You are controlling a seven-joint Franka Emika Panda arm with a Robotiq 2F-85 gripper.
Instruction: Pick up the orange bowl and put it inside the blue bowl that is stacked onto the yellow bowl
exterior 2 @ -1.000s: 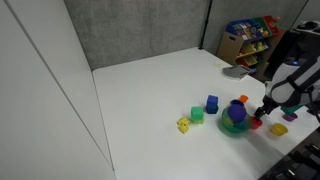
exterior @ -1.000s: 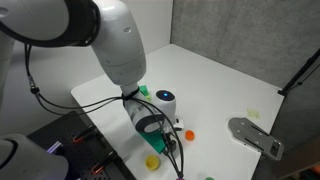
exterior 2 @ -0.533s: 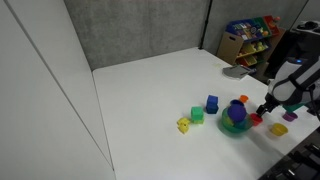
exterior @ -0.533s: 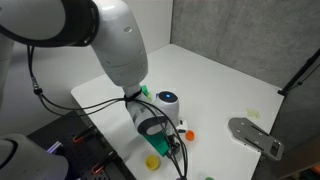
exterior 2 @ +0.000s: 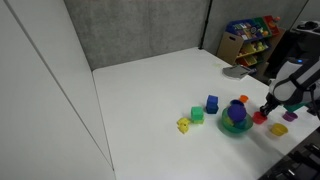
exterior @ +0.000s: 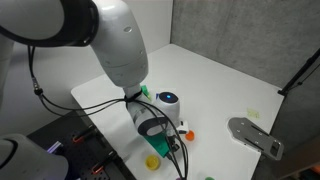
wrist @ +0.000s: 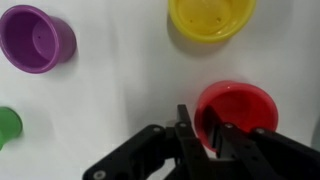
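In the wrist view the orange bowl (wrist: 240,105), which looks red, sits on the white table. My gripper (wrist: 198,115) is closing on its left rim, one finger outside the wall and one inside. An exterior view shows the same bowl (exterior 2: 257,118) as a small red spot under the gripper (exterior 2: 265,110). A small dark blue shape, the blue bowl (exterior 2: 237,108), sits at the teal bowl (exterior 2: 234,124). I cannot make out the yellow bowl under it.
A purple bowl (wrist: 36,38), a plain yellow bowl (wrist: 211,17) and a green piece (wrist: 7,125) lie close around the gripper. Yellow (exterior 2: 183,125), green (exterior 2: 197,115) and blue (exterior 2: 212,103) blocks stand beside the teal bowl. The table edge is near.
The jaws are closing from wide open onto the orange bowl's rim. The arm and the other objects have hardly moved.
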